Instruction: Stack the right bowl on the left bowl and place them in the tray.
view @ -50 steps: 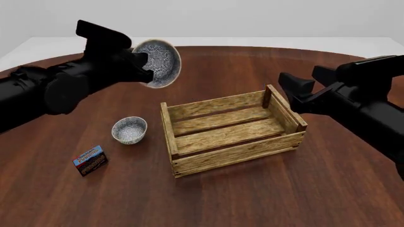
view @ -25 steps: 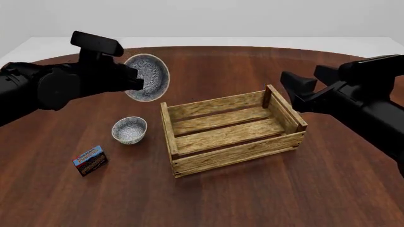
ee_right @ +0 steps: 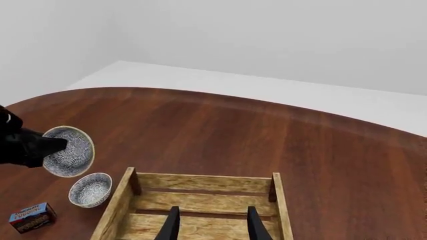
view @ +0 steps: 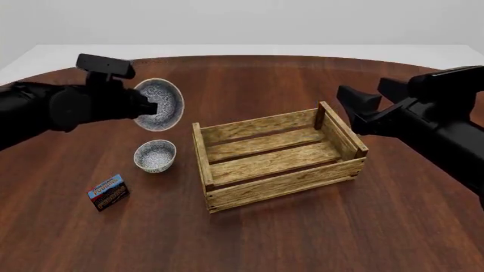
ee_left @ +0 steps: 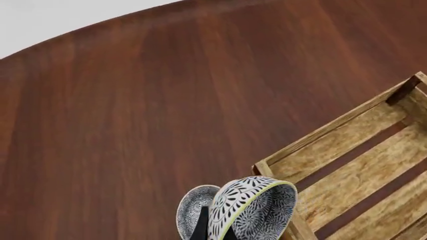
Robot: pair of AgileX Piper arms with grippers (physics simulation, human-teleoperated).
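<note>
A: Speckled pale right bowl (view: 157, 105)? 
B: Tilted in air, left gripper (view: 145, 107) clamped on rim, above twin left bowl (view: 155, 155), left of slatted wood tray (view: 277, 156).
A: Right gripper (ee_right: 210, 224)? 
B: Fingers apart, holding nothing, over tray.

1. A round, dark reddish-brown wooden table (view: 250, 232) with lengthwise grain carries everything; its far edge curves against a pale floor.
2. The tray (view: 276, 160), a light-wood slatted crate with darker corner posts, sits directly on the tabletop at a slight angle.
3. The left bowl (view: 155, 155), speckled blue-grey inside, stands upright on the wood just beside the tray's left end, apart from it.
4. A small blue-red box (view: 107, 192) lies on the table nearer the camera than that bowl and farther from the tray.
</note>
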